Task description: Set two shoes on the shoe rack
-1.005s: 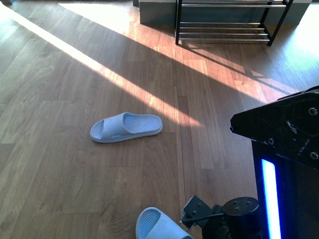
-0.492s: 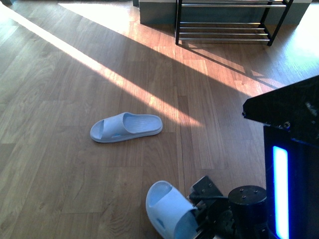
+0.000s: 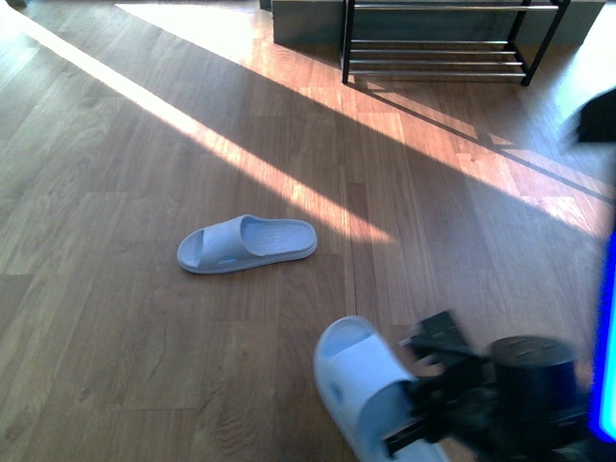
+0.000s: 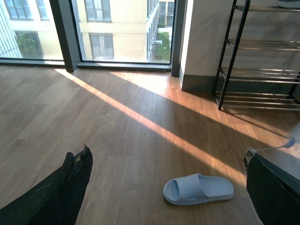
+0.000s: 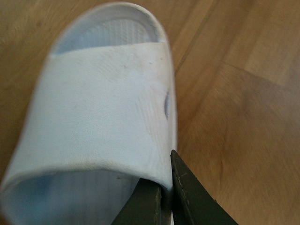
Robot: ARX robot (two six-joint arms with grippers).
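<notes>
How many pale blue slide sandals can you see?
2. One sandal lies flat on the floor, left of centre; the other sandal is lower right in the front view, gripped by the right tool. More shoes may be out of view.

The floor [image 3: 144, 308] is wood-grain plank, matt with a soft sheen. Both sandals look like smooth, matt, pale blue rubber: the far sandal [image 3: 247, 243] has a finely ribbed footbed, the held sandal [image 5: 103, 93] a faintly scuffed strap and dimpled footbed. The shoe rack [image 4: 232, 58] has matt black metal frames and glossy chrome rods. The fingers [image 5: 192, 197] of the right hand [image 5: 163, 183] are dark, matt.
</notes>
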